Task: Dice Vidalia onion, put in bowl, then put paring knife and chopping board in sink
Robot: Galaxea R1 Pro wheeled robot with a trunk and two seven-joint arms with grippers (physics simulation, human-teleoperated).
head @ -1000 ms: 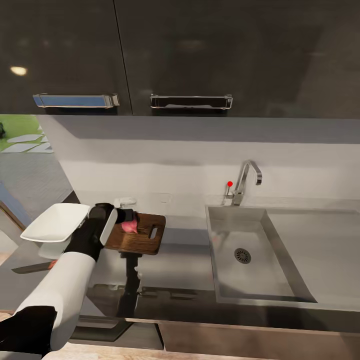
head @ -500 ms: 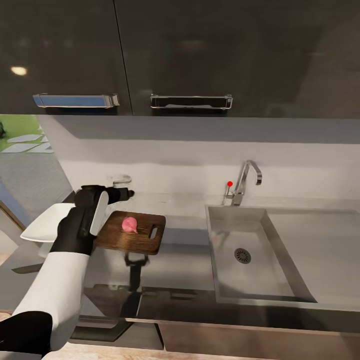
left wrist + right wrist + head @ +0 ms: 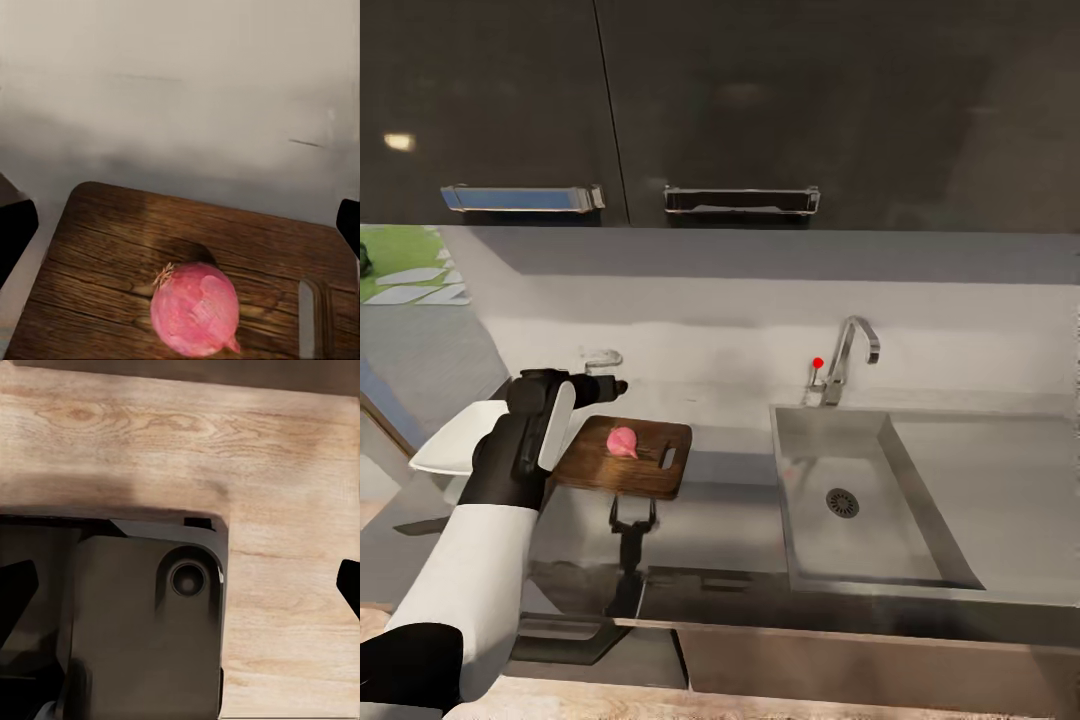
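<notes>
Head view: your left gripper [image 3: 612, 387] hangs above the chopping board [image 3: 622, 458], jaws spread wide and empty. The onion [image 3: 623, 441] rests on the board, which lies on the worktop [image 3: 730, 520] between the bowl [image 3: 457, 440] and the sink [image 3: 850, 505]. Your right gripper [image 3: 180, 585] faces wood floor [image 3: 292, 472], jaws apart.

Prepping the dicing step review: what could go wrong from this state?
1. The round pink onion lies loose on the brown wooden chopping board, with the open left gripper lifted off it; it could roll when the knife comes.
2. The white squarish bowl sits close beside the left forearm; a swing back might knock it.
</notes>
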